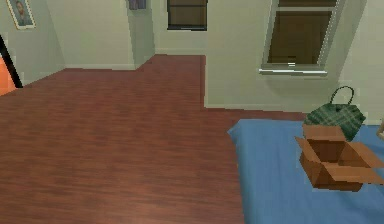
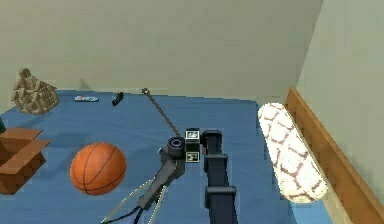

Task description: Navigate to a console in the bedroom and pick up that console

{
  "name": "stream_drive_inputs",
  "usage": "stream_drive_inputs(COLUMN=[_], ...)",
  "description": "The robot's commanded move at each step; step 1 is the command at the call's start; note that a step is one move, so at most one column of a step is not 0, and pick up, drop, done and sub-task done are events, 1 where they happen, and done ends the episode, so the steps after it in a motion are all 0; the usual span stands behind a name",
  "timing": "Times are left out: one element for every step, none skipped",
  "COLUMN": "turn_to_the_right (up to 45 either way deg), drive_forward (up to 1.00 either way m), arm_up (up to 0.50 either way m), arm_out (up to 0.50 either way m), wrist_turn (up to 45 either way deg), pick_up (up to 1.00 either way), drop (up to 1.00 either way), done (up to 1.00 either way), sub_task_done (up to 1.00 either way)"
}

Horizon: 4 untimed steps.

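One basketball point(image 2: 98, 168), one cardboard box point(image 2: 18, 160) and one pillow point(image 2: 290, 150) lay on the bed point(image 2: 240, 118). Near the wall point(image 2: 150, 40) lay a bluish slab point(image 2: 85, 98) and a dark slab point(image 2: 118, 98); which was the console was unclear. Whether the tool point(image 2: 130, 208) held anything could not be told.

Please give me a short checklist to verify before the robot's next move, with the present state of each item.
Bed reached: ok, arm extends over the blue bed.
Console identified: cannot tell; a small dark thing and a small pale thing lie near the wall.
Gripper holding anything: cannot tell.
Path free: not ok, basketball and thin rod lie near the gripper.
Room to drive: ok, wooden floor ahead.
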Motion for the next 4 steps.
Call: stream_drive_inputs(turn_to_the_right=[0.0, 0.0, 0.0, 0.0], drive_forward=[0.0, 0.0, 0.0, 0.0], arm_up=[0.0, 0.0, 0.0, -0.3], arm_out=[0.0, 0.0, 0.0, 0.0], wrist_turn=[45.0, 45.0, 12.0, 0.0], pick_up=[0.0, 0.0, 0.0, 0.0], drop=[0.0, 0.0, 0.0, 0.0], done=[0.0, 0.0, 0.0, 0.0], sub_task_done=[0.0, 0.0, 0.0, 0.0])
